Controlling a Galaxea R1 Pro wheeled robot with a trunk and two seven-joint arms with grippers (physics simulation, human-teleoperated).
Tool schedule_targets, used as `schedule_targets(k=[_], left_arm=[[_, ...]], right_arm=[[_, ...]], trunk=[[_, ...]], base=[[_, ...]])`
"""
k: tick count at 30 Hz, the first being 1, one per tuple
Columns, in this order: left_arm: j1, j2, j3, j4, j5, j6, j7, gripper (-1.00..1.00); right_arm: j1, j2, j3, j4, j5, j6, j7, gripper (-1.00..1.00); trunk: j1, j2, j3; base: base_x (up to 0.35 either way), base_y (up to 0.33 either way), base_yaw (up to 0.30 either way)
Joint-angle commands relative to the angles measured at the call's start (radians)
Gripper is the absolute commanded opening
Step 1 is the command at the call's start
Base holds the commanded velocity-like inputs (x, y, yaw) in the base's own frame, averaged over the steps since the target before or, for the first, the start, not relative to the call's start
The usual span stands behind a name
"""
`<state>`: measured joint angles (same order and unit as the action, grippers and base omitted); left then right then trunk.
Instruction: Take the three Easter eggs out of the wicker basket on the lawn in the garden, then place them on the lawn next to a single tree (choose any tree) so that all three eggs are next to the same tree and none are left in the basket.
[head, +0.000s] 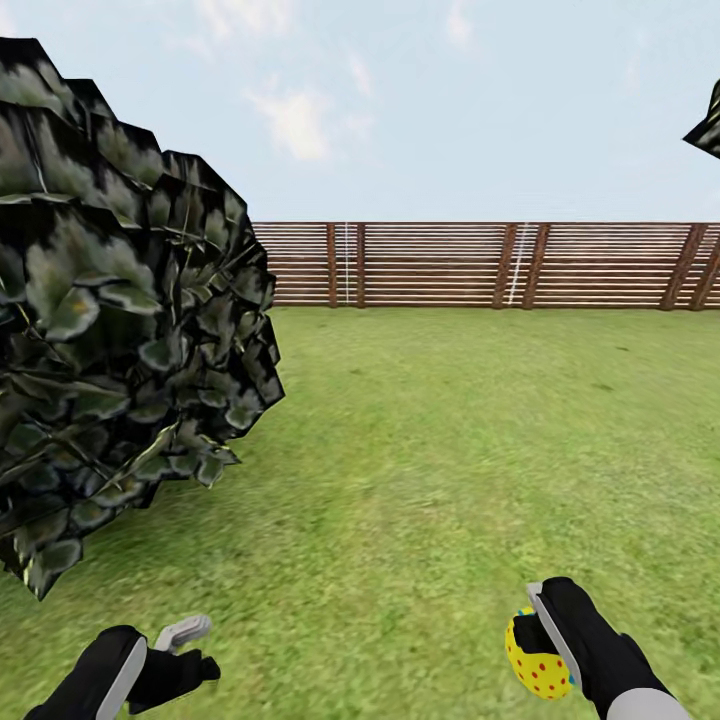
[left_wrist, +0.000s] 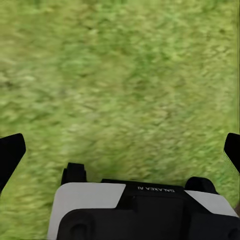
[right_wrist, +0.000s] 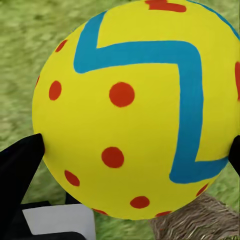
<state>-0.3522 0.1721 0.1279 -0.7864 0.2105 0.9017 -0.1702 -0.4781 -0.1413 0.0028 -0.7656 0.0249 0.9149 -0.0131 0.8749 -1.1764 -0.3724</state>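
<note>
Low in the right corner of the head view, the right pincer (head: 548, 640) is closed on a yellow Easter egg (head: 536, 655) with a blue zigzag and red dots, its fingers pressing opposite sides. At lower left the left pincer (head: 180, 650) is spread wide and holds nothing over the lawn (head: 430, 460). A dark leafy crown (head: 110, 330) fills the left side; a slatted wooden fence (head: 480, 265) crosses the middle distance. To do this step well, carry the egg level, bring it near one tree's foot, lower it to the grass, then release gently so it does not roll
</note>
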Motion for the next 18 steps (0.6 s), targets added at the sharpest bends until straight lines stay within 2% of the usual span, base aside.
schedule_targets(k=[1, 7, 18], left_arm=[[-0.001, 0.000, 0.002, -0.001, -0.002, 0.005, -0.005, 1.00], [-0.001, 0.000, 0.002, -0.001, -0.002, 0.005, -0.005, 1.00], [-0.001, 0.000, 0.002, -0.001, -0.002, 0.005, -0.004, 1.00]], right_arm=[[-0.001, 0.000, 0.000, 0.000, 0.002, 0.004, -0.001, -1.00], [-0.001, 0.000, 0.002, 0.000, 0.002, 0.004, 0.001, -1.00], [-0.001, 0.000, 0.002, 0.000, 0.005, 0.003, 0.000, -1.00]], trunk=[[0.001, -0.001, -0.001], [0.001, -0.001, 0.001], [0.001, -0.001, 0.001]], base=[[0.335, 0.001, -0.103], [0.335, 0.000, -0.223], [0.335, 0.000, -0.009]])
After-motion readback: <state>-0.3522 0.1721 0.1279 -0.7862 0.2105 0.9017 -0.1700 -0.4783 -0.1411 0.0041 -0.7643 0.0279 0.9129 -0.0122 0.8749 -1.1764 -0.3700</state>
